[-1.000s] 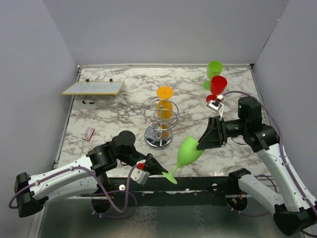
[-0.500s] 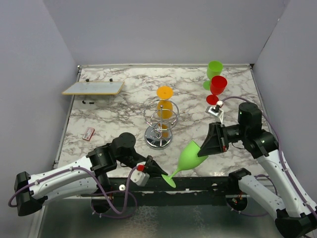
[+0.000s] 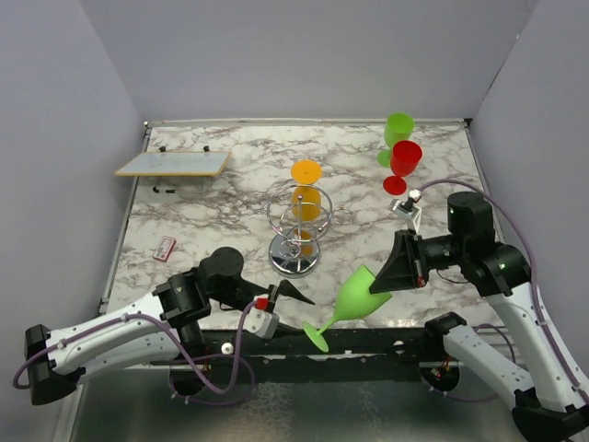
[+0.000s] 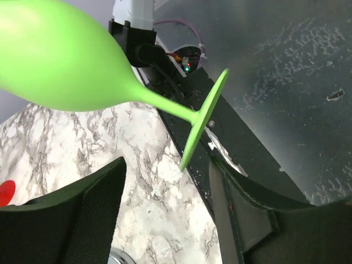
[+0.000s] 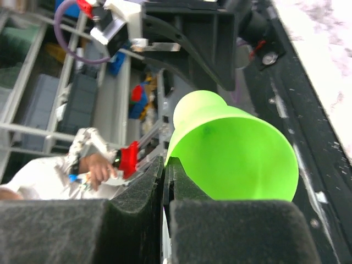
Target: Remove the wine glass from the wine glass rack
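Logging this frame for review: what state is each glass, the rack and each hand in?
Held green glass: off the rack, tilted, airborne.
Right hand: shut on its rim.
Left hand: open, empty.
Orange glass: hanging on rack, foot up.
Rack: upright on table.
Red glass: upright on table.
Far green glass: upright on table.

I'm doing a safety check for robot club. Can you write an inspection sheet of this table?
Surface: marble table, no spills seen.
Job's things: wine glass rack upright, orange glass hanging on it; green wine glass off it, held tilted over the near edge.
Clutter: red glass, second green glass far right; flat board far left; red tag.
Grippers: right gripper shut on the glass's rim; left gripper open, empty.
Cables: purple cables along the arms.
Surroundings: grey walls; a person nearby.
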### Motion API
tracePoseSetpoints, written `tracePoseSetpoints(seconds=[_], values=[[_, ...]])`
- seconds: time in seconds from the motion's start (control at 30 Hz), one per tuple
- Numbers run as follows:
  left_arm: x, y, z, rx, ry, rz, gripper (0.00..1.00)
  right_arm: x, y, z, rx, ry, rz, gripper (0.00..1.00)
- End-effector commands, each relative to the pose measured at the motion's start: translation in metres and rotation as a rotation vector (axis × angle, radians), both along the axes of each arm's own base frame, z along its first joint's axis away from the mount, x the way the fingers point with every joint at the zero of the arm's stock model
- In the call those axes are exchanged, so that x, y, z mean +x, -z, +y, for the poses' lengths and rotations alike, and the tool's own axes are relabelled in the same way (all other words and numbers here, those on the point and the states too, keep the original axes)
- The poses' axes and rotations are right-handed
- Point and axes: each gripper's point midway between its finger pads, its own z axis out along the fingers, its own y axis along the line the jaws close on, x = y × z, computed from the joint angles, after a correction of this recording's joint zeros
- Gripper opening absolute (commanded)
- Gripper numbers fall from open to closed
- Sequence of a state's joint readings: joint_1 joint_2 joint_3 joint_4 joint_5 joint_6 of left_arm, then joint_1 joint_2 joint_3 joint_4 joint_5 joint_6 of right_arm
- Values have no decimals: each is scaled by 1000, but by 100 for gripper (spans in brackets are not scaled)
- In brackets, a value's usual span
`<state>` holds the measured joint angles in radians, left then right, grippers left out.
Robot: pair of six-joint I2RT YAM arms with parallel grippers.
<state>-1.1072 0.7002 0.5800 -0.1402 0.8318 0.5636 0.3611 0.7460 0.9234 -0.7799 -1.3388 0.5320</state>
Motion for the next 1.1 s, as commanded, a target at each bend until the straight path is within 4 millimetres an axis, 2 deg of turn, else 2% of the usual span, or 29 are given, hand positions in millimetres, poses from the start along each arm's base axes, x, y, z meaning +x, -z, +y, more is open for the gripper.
tracePoseSetpoints(seconds=[0.0,0.03,0.07,0.1,0.17,0.33,0.47,0.53,0.67,0.8,0.93,1.07], values=[[9,-11,4,-35,-84,-2,67,9,23,-13,-222,166,-50,1],[10,-12,5,-40,-90,-3,70,15,29,-18,-287,224,-59,1],[10,-13,5,-45,-97,-5,91,21,36,-25,-354,283,-66,1],[11,-15,6,-52,-107,-7,98,25,40,-32,-408,331,-73,1],[13,-21,7,-70,-128,-9,99,35,50,-47,-515,438,-85,1],[16,-33,10,-112,-169,7,99,79,45,-100,-750,841,-138,1],[27,-46,10,-142,-255,53,99,133,39,-155,-994,1148,-236,1],[34,-54,10,-162,-306,74,99,160,38,-168,-1092,1218,-275,1],[47,-68,12,-194,-400,124,99,208,39,-172,-1174,1286,-331,1],[57,-72,15,-205,-483,181,99,254,45,-146,-1111,1257,-370,1],[61,-74,17,-209,-524,238,99,288,71,-130,-1118,1224,-364,1],[61,-79,20,-220,-551,307,99,310,95,-131,-1218,1213,-324,1]])
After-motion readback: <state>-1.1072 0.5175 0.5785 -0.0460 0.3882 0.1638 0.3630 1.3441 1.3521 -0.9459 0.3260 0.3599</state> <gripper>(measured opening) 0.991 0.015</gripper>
